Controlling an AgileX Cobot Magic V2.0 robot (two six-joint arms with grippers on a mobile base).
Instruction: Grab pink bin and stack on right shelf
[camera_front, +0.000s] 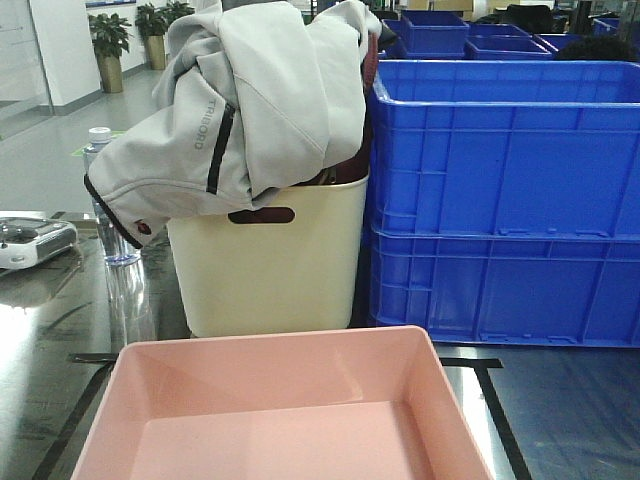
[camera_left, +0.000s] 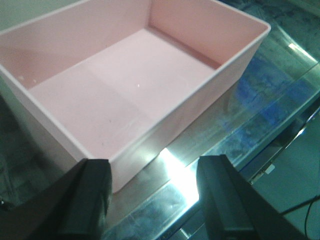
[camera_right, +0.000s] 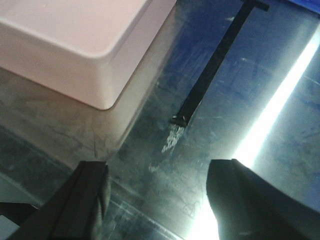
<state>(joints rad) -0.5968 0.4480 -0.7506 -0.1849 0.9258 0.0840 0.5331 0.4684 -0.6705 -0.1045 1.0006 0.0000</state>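
Pink bin (camera_front: 290, 400) sits empty on the steel deck of the right shelf (camera_front: 560, 400), at its near edge, framed by black tape lines (camera_front: 495, 395). Behind it stands a cream tub (camera_front: 265, 265) stuffed with a grey jacket (camera_front: 240, 110); stacked blue crates (camera_front: 505, 200) stand just beside the tub. A water bottle (camera_front: 108, 200) stands to the tub's other side. Left gripper (camera_left: 152, 200) hovers at the bin's near corner, jaws spread, holding nothing. Right gripper (camera_right: 155, 200) hangs over bare deck beside the bin's other corner, jaws likewise spread and empty. Potted plants (camera_front: 110, 45) stand on the floor beyond.
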